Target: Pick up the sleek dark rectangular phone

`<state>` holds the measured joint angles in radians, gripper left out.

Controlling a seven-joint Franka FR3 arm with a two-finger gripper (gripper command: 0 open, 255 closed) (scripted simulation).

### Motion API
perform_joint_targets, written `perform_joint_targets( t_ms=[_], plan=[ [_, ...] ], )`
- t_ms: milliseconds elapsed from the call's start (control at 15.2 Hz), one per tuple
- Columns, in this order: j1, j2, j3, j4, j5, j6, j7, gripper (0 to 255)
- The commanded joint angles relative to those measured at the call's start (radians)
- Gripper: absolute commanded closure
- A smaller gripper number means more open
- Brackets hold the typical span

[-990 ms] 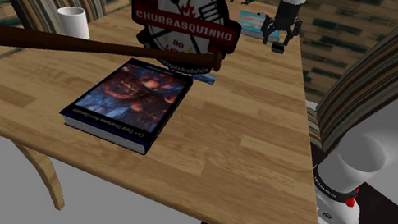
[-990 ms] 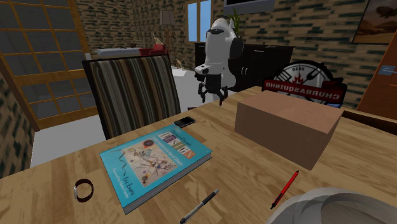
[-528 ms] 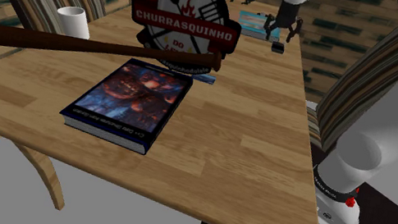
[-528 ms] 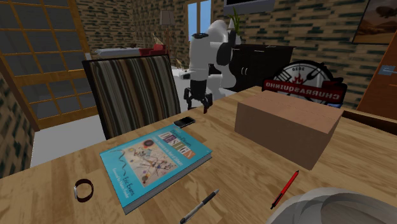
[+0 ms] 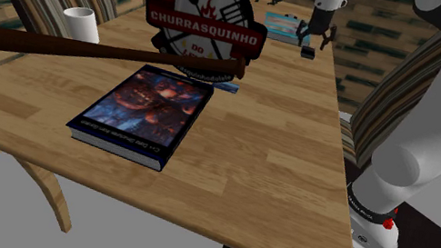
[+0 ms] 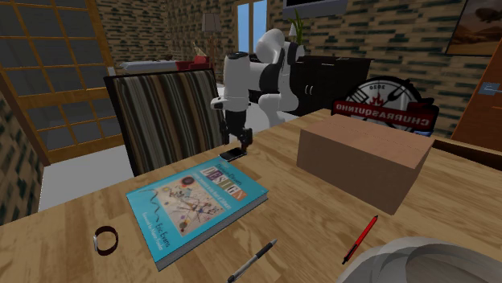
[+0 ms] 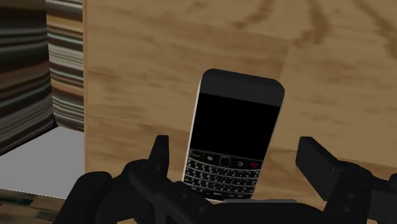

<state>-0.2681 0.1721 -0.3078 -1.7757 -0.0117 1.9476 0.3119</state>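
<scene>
Hovering over the wooden table, my black gripper hangs right above the phone, fingers pointing down at it. Through the wrist camera the phone lies flat on the wood, face up: a black screen, a row of buttons below it and a small keypad, with a pale rim round the dark body. My gripper is released — the two fingers stand wide apart with the phone in the gap between them, and neither one touches it. I cannot tell how close the tips are to the tabletop. The phone rests close to the table's edge, where the striped chair stands just beyond. In the second exterior view, a light blue book lies flat near the phone, its far corner pointing toward it, and a brown cardboard box sits off to that view's right, well apart from the phone. Behind the box stands a round sign lettered CHURRASQUINHO. From the shoulder view, my gripper is over the far end of the table, the phone a small dark slab beneath it — well beyond the dark-covered book.
</scene>
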Motion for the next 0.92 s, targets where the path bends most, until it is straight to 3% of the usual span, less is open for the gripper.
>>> perform_joint_targets(
  t_ms=[0, 264, 330, 858],
  plan=[
    [-0.001, 0.01, 0.0, -0.016, 0.003, 0.026, 0.0, 0],
    [-0.002, 0.018, 0.001, -0.04, 0.005, 0.058, 0.0, 0],
    [-0.002, 0.021, 0.0, -0.036, 0.006, 0.057, -0.001, 255],
    [-0.002, 0.022, 0.001, -0.036, 0.006, 0.057, 0.0, 255]
  ],
)
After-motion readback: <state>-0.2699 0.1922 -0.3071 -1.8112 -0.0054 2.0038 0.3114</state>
